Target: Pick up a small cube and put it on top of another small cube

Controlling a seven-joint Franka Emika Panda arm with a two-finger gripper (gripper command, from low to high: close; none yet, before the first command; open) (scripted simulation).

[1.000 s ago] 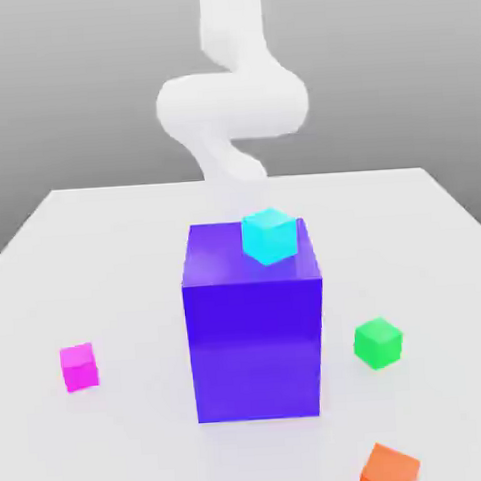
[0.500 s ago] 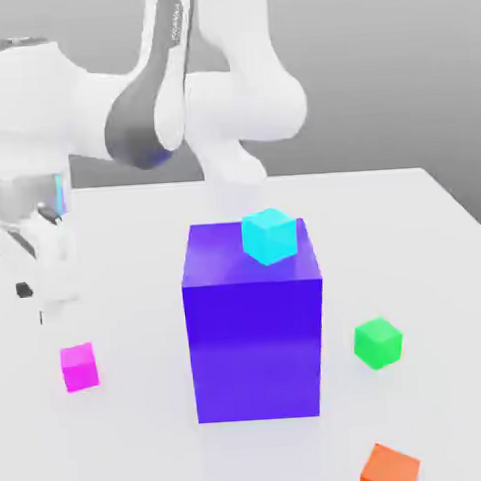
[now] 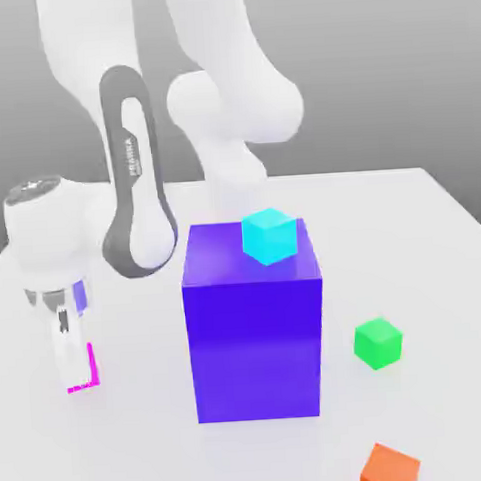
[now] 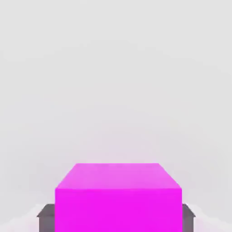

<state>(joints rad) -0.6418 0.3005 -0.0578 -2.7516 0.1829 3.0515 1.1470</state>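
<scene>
1 cube (image 3: 270, 237) on block (image 3: 255, 349), 2 cubes (image 3: 378, 343) (image 3: 389, 469) exterior view's right, small cube (image 4: 118, 208) left, seemingly on table (image 3: 437, 273)

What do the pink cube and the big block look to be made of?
Pink cube: perhaps matte plastic; even colour, crisp edges, no grain.

Big block: possibly glossy plastic or painted wood; its top has a soft pale sheen, but the flat colour leaves the material open.

Smooth, faintly glossy big block (image 3: 255, 346) (plastic-looking), matt pale tabletop (image 3: 417, 274).
</scene>
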